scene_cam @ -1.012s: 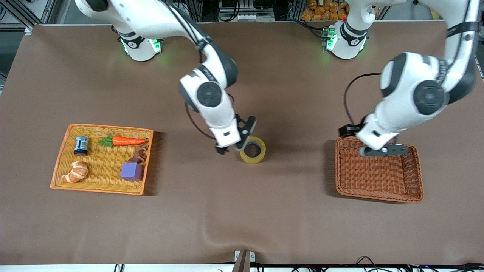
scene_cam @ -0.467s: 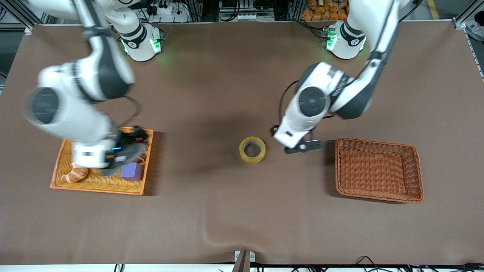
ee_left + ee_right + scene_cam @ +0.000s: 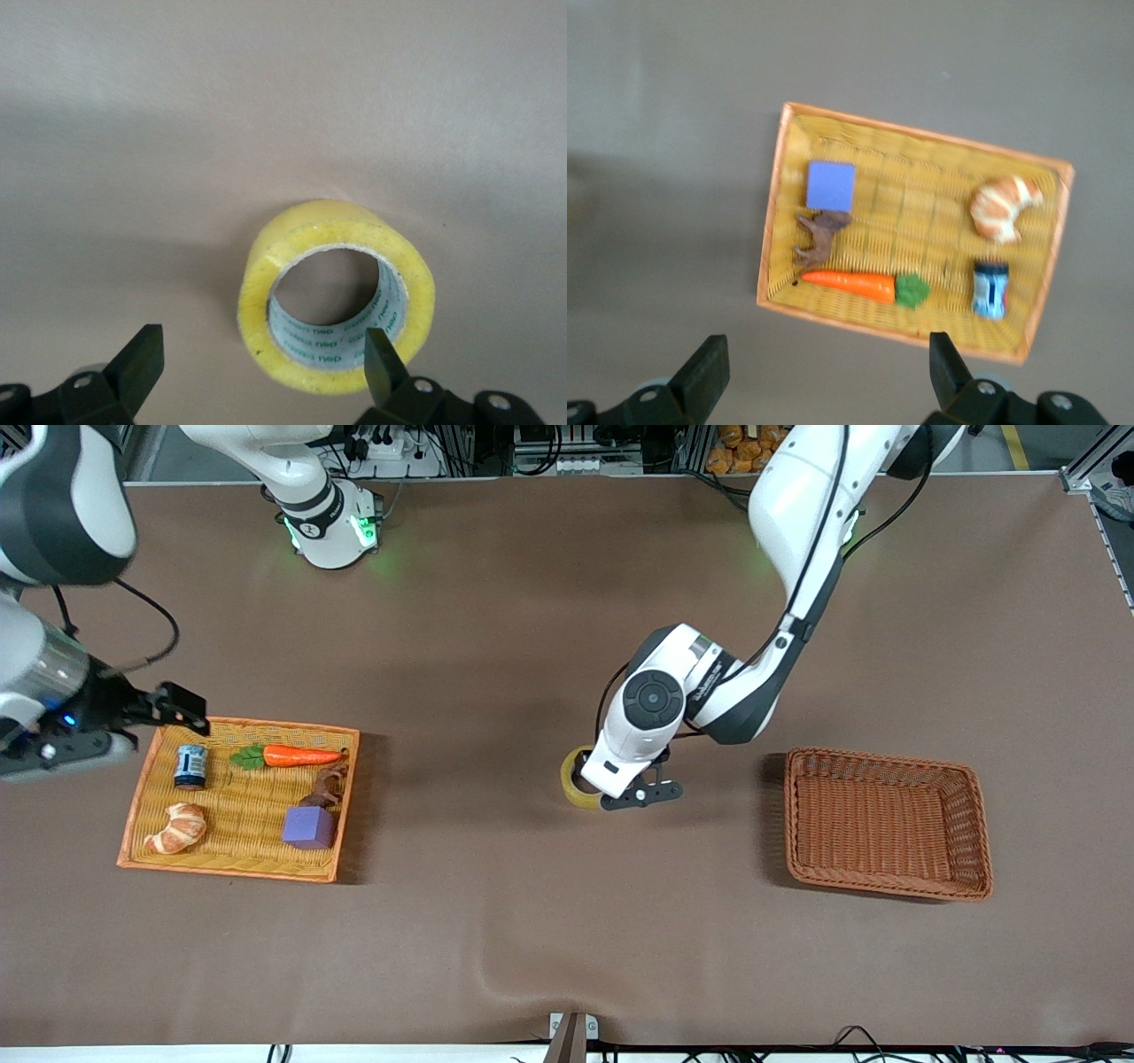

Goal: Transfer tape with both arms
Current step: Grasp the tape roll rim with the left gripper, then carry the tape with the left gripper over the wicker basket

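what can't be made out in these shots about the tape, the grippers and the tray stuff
- Tape: front view, mostly hidden under the left arm's wrist; only its edge shows.
- Left gripper: left wrist view, jaws open above the tape; how far above cannot be told.
- Right gripper: front view, cut off by the picture's edge beside the yellow tray.
- Small can: label too small to read.
- Brown figure: shape unclear.

Glossy white arm shells point(image 3: 797, 496), black bands, round grey joint caps point(image 3: 653, 699) — black cables, black fingers point(image 3: 383, 363)
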Controlling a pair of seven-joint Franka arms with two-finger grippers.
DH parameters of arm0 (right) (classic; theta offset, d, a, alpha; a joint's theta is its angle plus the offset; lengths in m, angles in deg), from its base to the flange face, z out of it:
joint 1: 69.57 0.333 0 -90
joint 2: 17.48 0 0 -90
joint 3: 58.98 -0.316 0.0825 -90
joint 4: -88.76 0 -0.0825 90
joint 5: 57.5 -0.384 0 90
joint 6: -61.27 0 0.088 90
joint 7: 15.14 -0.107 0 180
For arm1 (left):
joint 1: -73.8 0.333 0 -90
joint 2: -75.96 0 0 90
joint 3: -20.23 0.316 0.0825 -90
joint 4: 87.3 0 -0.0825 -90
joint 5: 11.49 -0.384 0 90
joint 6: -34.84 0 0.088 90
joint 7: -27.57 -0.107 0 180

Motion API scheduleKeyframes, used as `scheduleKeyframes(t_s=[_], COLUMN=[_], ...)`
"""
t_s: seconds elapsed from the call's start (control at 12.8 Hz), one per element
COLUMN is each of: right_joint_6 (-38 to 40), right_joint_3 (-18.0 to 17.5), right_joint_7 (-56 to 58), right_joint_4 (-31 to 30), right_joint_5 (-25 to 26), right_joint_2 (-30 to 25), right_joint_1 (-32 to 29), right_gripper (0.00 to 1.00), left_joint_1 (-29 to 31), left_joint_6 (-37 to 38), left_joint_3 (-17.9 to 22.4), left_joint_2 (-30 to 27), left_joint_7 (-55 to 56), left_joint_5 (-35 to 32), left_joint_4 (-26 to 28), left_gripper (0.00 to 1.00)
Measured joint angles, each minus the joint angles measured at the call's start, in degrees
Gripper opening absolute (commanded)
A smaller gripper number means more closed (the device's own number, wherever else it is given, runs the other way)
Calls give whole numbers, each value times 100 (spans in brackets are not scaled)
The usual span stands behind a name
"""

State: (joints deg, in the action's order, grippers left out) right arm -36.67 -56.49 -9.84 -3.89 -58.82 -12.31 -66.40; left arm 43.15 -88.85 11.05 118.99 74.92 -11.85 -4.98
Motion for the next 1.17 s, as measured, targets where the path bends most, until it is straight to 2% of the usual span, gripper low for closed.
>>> scheduleKeyframes(t_s=[0.08, 0.16, 0.39, 0.54, 0.62, 0.93, 1.17], right_joint_6=[115, 217, 379, 493, 543, 667, 726], right_joint_3=[-5, -10, -24, -36, -50, -84, -92], right_joint_7=[-152, -227, -267, -292, -292, -304, -344], right_joint_4=[-20, -25, -26, -26, -26, -12, -11], right_joint_5=[13, 17, 16, 16, 15, 15, 14], right_joint_2=[-121, -204, -311, -343, -352, -414, -459], right_joint_1=[-66, -145, -330, -410, -457, -505, -506], right_gripper=[100, 100, 100, 100, 100, 100, 100], left_joint_1=[-34, -55, -117, -153, -154, -60, 470], left_joint_6=[-43, -55, -56, -50, -58, -47, 542], left_joint_3=[0, 1, 4, 9, 19, 90, 139], left_joint_2=[85, 148, 257, 324, 368, 361, -199], left_joint_7=[0, 0, 0, 13, 18, 122, 130], left_joint_5=[0, -5, -13, -17, -18, -19, -60], left_joint_4=[-5, -8, -6, 3, 1, -72, -241], left_gripper=[88, 69, 27, 3, 0, 0, 0])
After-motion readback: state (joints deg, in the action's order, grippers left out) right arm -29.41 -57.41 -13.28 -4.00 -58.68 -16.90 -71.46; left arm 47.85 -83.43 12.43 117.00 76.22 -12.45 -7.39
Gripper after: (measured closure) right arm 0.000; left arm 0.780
